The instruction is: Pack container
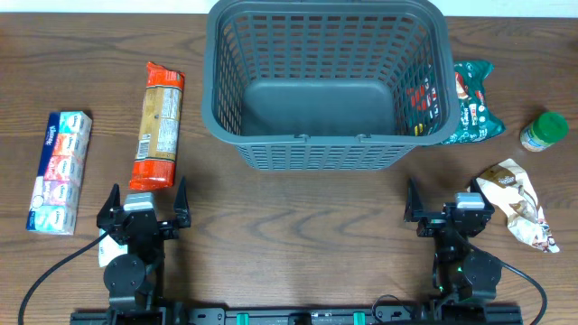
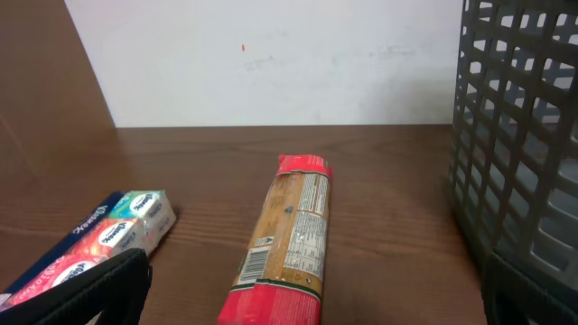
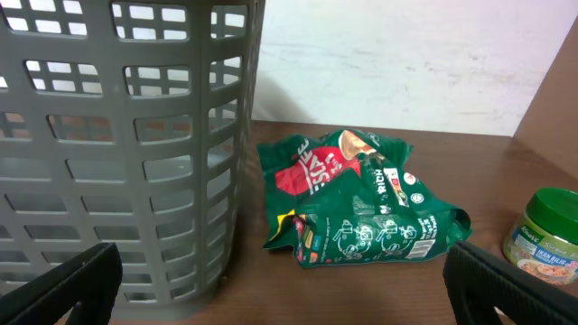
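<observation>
The dark grey slotted basket (image 1: pixel 325 41) stands at the back middle of the table with nothing in it; its wall shows in the left wrist view (image 2: pixel 524 153) and the right wrist view (image 3: pixel 117 153). A long red and tan packet (image 1: pixel 158 125) lies left of it, straight ahead of my left gripper (image 2: pixel 298 302). A green packet (image 1: pixel 471 104) lies against the basket's right side, ahead of my right gripper (image 3: pixel 280 289). My left gripper (image 1: pixel 143 209) and right gripper (image 1: pixel 444 209) hover near the front edge, both open and empty.
A tissue multipack (image 1: pixel 59 171) lies at the far left, also in the left wrist view (image 2: pixel 99 239). A green-lidded jar (image 1: pixel 544 131) stands at the far right (image 3: pixel 545 239). A crumpled white and gold bag (image 1: pixel 519 203) lies right of my right gripper.
</observation>
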